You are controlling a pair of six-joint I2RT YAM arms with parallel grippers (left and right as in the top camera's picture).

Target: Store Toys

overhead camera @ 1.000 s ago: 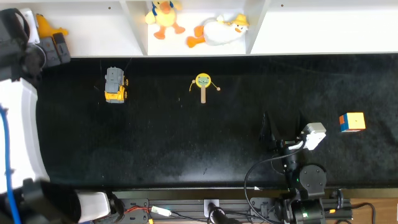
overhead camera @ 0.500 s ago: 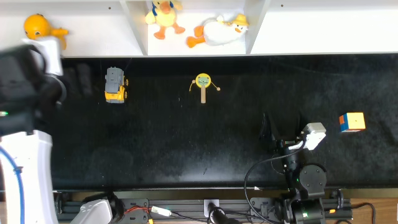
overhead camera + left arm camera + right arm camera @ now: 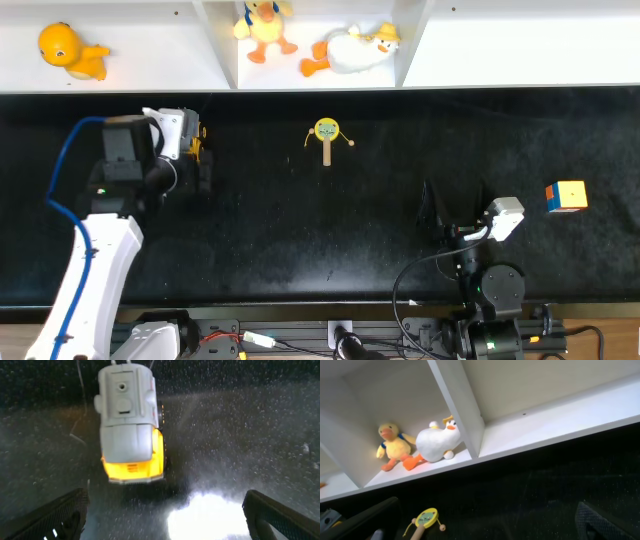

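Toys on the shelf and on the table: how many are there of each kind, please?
Ducks: 2 (yellow duck, white duck)
Orange lizard-like toy: 1
Toy truck: 1
Rattle: 1
Colour cube: 1
Total: 6

Toy truck [image 3: 129,425] lies left of the rattle [image 3: 327,133].

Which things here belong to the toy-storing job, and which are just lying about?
Job: grey-and-yellow plastic toy truck; yellow wooden-handled rattle drum; multicoloured puzzle cube; white shelf unit.
Lying about: loose cables along the front edge.
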